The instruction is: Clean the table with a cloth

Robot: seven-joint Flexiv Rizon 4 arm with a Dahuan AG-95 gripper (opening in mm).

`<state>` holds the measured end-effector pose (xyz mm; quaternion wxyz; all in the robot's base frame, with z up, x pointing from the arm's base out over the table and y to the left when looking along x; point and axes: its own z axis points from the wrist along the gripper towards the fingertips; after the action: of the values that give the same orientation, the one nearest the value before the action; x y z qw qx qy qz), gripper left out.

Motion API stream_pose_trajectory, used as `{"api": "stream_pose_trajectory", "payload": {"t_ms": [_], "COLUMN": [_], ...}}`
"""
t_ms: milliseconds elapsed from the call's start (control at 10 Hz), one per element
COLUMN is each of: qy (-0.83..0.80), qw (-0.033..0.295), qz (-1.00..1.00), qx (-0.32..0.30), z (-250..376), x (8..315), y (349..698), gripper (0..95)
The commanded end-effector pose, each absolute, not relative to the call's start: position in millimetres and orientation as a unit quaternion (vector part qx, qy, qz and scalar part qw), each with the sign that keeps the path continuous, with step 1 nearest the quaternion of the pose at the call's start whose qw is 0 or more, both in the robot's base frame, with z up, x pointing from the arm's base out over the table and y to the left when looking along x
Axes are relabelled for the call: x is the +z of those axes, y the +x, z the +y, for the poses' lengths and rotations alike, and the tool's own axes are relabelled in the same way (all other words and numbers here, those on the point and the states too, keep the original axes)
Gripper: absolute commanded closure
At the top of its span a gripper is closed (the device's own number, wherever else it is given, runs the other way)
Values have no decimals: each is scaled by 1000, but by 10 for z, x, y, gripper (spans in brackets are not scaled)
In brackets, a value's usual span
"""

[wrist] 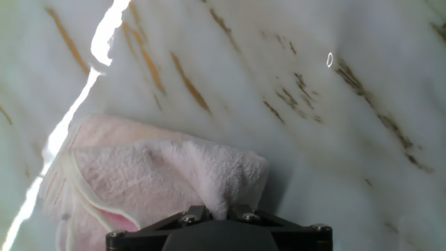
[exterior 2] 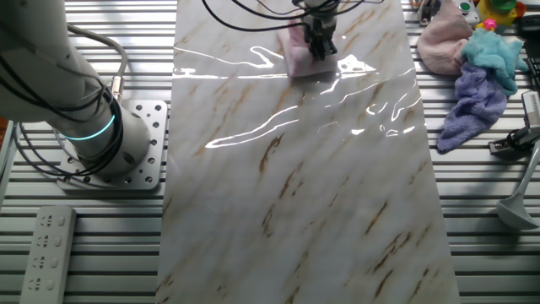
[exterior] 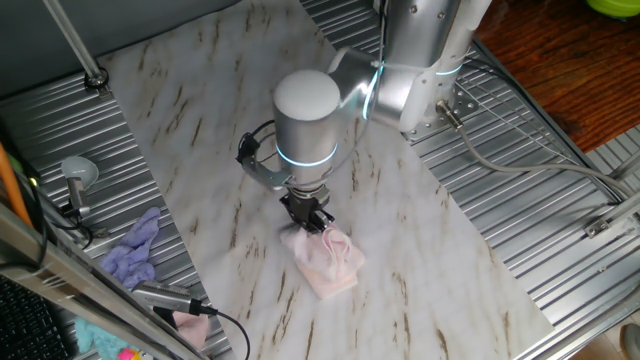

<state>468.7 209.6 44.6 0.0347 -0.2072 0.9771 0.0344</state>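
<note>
The table (exterior: 400, 250) is a large white marble-patterned sheet with brown streaks; it also shows in the other fixed view (exterior 2: 321, 203) and fills the hand view (wrist: 313, 84). The cloth (exterior: 328, 260), a small pale pink bundle, lies on it, seen also in the other fixed view (exterior 2: 297, 56) and the hand view (wrist: 153, 181). My gripper (exterior: 311, 216) points down and is shut on a fold of the cloth, pressing it to the table. In the hand view the cloth rises between the two jaws (wrist: 217, 213).
A lavender rag (exterior: 132, 252) and a tool with a cable (exterior: 165, 297) lie on the ribbed metal left of the table. The other fixed view shows pink, teal and purple fabrics (exterior 2: 477, 67) and a power strip.
</note>
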Motion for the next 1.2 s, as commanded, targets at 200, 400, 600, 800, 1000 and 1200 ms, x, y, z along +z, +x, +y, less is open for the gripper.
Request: {"api": "stream_pose_trajectory", "payload": {"t_ms": [200, 400, 600, 800, 1000, 1200], "qy": [-247, -267, -266, -266, -271, -259], "qw": [33, 33, 29, 28, 28, 30], "qz": [968, 963, 963, 964, 962, 965], "qx": [22, 21, 11, 11, 17, 20], "z": [1839, 1665, 1663, 1664, 1664, 1664], "x": [507, 545, 560, 561, 559, 559], "y": [4705, 4716, 4716, 4710, 4707, 4707], "gripper": [950, 950, 950, 950, 950, 950]}}
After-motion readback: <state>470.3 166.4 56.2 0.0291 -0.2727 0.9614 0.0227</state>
